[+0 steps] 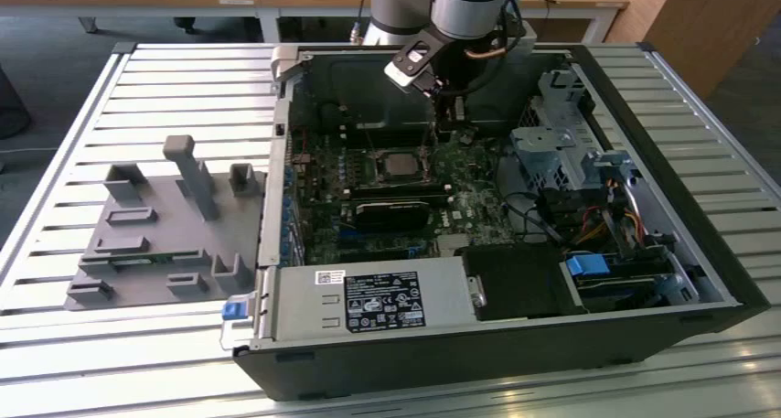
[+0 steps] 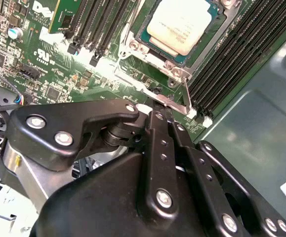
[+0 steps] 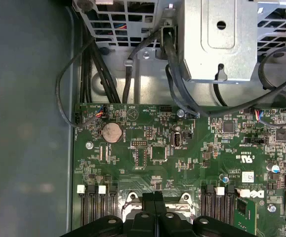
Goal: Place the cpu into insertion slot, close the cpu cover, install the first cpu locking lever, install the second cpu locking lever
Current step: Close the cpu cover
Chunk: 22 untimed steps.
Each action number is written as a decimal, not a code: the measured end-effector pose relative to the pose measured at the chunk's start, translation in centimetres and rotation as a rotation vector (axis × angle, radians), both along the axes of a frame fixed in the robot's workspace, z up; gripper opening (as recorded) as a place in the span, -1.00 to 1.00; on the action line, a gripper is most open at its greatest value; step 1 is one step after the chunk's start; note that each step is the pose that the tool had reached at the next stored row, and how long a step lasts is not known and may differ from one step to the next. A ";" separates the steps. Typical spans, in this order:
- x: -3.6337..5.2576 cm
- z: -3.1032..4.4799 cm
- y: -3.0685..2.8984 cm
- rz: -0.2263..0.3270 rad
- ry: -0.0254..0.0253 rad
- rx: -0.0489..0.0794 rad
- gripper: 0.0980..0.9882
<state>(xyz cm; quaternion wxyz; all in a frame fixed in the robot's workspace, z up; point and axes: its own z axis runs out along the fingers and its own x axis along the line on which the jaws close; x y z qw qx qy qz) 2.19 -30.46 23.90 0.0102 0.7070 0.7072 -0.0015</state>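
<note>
The cpu (image 2: pixel 180 27), a square chip with a dull silver top, lies flat in the insertion slot and covers it; the exterior view shows the cpu (image 1: pixel 401 166) mid-board. The cpu cover (image 2: pixel 157 59), a thin silver frame, lies down around the chip. A bent silver locking lever (image 2: pixel 176 102) runs along the socket's edge. My gripper (image 2: pixel 155 107) is shut, its black fingertips pressed together right at that lever; they do not pinch it. In the exterior view the gripper (image 1: pixel 445 123) hangs just behind the socket, and in the first wrist view the gripper (image 3: pixel 154 196) sits over the socket's metal edge.
Black memory slots (image 2: pixel 231 54) flank the socket. A black card (image 1: pixel 393 212) lies in front of it, a power supply (image 1: pixel 366 301) nearer still. A drive cage (image 1: pixel 550 153) with cables (image 3: pixel 172 74) stands on the exterior view's right. A grey fixture (image 1: pixel 171 226) sits outside the case.
</note>
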 end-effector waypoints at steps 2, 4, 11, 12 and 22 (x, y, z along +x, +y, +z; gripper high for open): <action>-0.11 -0.05 0.00 0.000 0.0000 0.000 -0.98; -0.20 -0.10 0.00 0.000 -0.0001 0.000 -0.98; -0.57 -0.30 0.00 0.000 0.0000 0.000 -0.98; -0.63 -0.33 0.00 0.000 -0.0001 0.000 -0.98; -1.24 -0.78 0.00 0.000 0.0000 0.000 -0.98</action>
